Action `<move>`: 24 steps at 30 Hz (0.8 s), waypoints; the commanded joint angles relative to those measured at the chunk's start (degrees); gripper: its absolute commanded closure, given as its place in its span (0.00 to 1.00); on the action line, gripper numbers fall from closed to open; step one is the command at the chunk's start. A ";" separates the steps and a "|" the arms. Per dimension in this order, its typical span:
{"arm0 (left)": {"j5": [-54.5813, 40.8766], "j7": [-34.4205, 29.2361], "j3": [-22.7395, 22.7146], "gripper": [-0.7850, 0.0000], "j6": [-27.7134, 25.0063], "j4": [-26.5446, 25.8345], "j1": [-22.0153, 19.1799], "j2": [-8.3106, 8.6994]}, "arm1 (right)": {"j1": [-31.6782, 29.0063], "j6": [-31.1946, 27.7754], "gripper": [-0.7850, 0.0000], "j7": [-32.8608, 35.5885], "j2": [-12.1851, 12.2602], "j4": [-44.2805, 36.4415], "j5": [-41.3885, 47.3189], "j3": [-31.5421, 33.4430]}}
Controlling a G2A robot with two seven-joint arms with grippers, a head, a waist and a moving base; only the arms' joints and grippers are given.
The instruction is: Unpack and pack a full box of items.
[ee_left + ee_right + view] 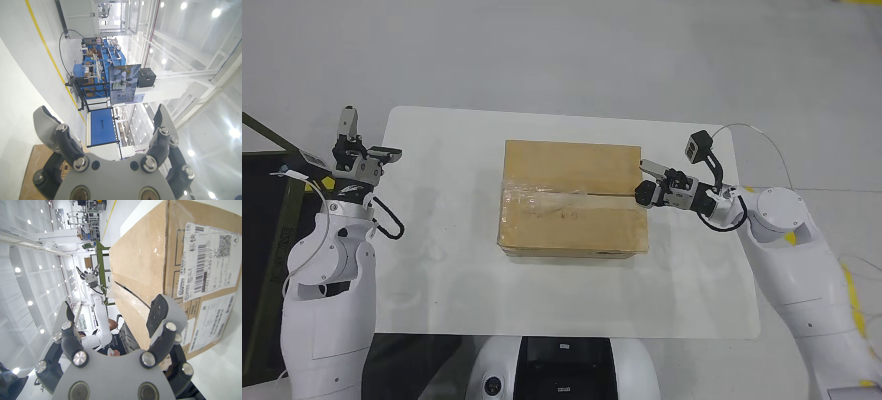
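Observation:
A closed cardboard box [572,195] lies in the middle of the white table [442,290], its top seam covered by crinkled clear tape [542,200]. My right gripper [642,181] is open at the box's right end, level with the seam. In the right wrist view the right gripper [113,303] straddles the top edge of the box [143,262], one finger pad [157,311] close to the labelled end face. My left gripper [364,138] is held up open near the table's far left corner, away from the box. In its own view the left gripper [102,108] holds nothing.
A dark bin in a green frame [262,250] stands just off the table's left edge. Bare table surrounds the box on all sides. White shipping labels [208,258] cover the box's end face. The left gripper [88,273] appears far off past the box.

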 commanded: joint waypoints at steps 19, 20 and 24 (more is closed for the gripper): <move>0.00 0.00 0.00 0.00 0.00 0.00 0.00 0.00 | -2.25 1.84 0.00 -6.65 -0.41 -12.71 -4.98 -3.01; 0.00 0.00 0.00 0.00 0.00 0.00 0.00 0.00 | -1.82 2.21 0.00 -7.67 -0.56 -13.09 -6.13 -3.85; 0.00 0.00 0.00 0.00 0.00 0.00 0.00 0.00 | -0.83 2.03 0.00 -9.61 -1.16 -15.05 -7.00 -6.21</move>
